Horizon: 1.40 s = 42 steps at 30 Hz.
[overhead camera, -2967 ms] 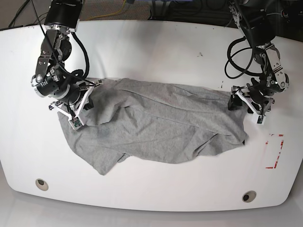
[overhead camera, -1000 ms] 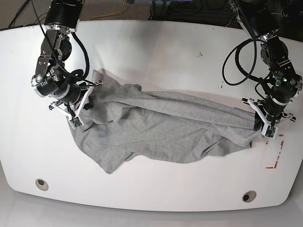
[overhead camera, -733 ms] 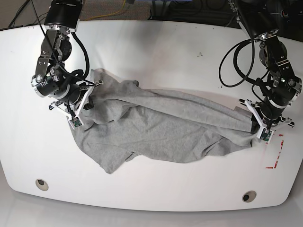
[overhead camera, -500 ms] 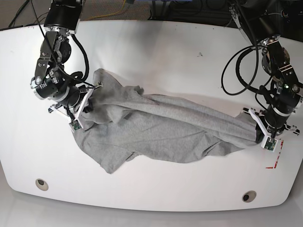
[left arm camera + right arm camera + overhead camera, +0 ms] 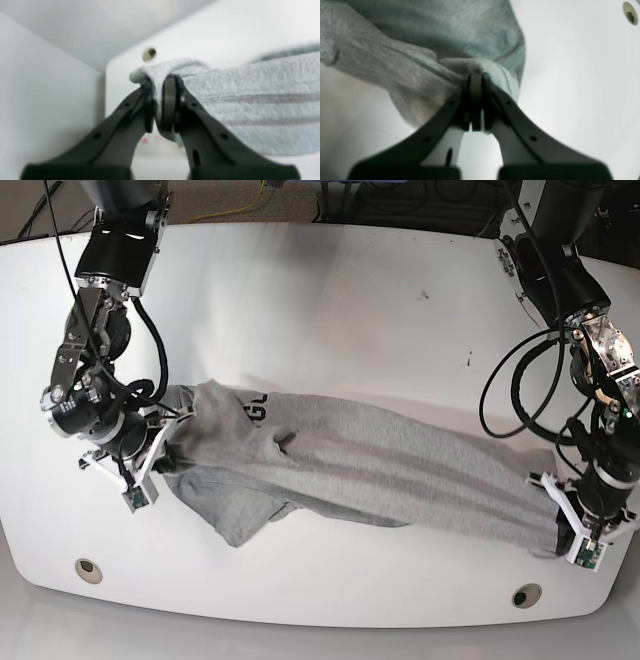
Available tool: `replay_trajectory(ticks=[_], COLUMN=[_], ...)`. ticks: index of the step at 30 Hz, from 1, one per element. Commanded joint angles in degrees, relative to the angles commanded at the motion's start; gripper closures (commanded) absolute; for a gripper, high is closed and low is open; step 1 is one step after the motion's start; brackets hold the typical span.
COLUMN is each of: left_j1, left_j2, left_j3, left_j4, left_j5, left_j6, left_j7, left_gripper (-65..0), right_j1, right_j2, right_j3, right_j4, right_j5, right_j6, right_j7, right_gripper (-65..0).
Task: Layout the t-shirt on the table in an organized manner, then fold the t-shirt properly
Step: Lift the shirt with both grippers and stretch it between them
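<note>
The t-shirt (image 5: 360, 470) lies stretched in a long band across the front half of the table (image 5: 330, 310), its long axis running from the base view's left, a little farther back, down to the near right corner. Black letters show near its left end. A loose flap hangs toward the near edge on the left part, where the cloth is wrinkled; the rest is pulled into lengthwise folds.

At the near right end, the left gripper (image 5: 570, 535) is clamped on the cloth. In its wrist view the jaws are nearly together with a bunched fold of the t-shirt (image 5: 250, 100) pinched between the pads, and a grommet (image 5: 149, 53) sits just beyond on the table.

At the far left end, the right gripper (image 5: 160, 442) pinches the other end. Its wrist view shows the jaws pressed tight together on a gathered edge of the t-shirt (image 5: 420, 50), the cloth hanging away beyond them, another grommet (image 5: 630, 16) well apart.
</note>
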Motion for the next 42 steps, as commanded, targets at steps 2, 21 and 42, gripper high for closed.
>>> replay_trajectory(ticks=[2, 21, 42], left_j1=[-1.67, -21.19, 6.07], left_j2=[0.00, 0.26, 0.09], left_j3=[0.09, 7.38, 5.45], left_j4=[-0.35, -6.95, 1.85], left_j5=[0.00, -0.09, -0.53], left_j6=[0.00, 0.00, 0.00], left_j7=[0.53, 3.87, 15.74], left_gripper=[-3.8, -3.8, -3.8], right_j1=[1.58, 26.64, -4.22], right_j2=[0.18, 3.96, 0.62], right_j3=[-0.09, -0.53, 5.10], right_j4=[-0.62, -15.30, -1.93], right_j5=[0.09, 0.53, 5.45], right_j6=[0.00, 0.35, 0.09], right_j7=[0.00, -2.37, -6.33], right_gripper=[0.0, 0.0, 0.0])
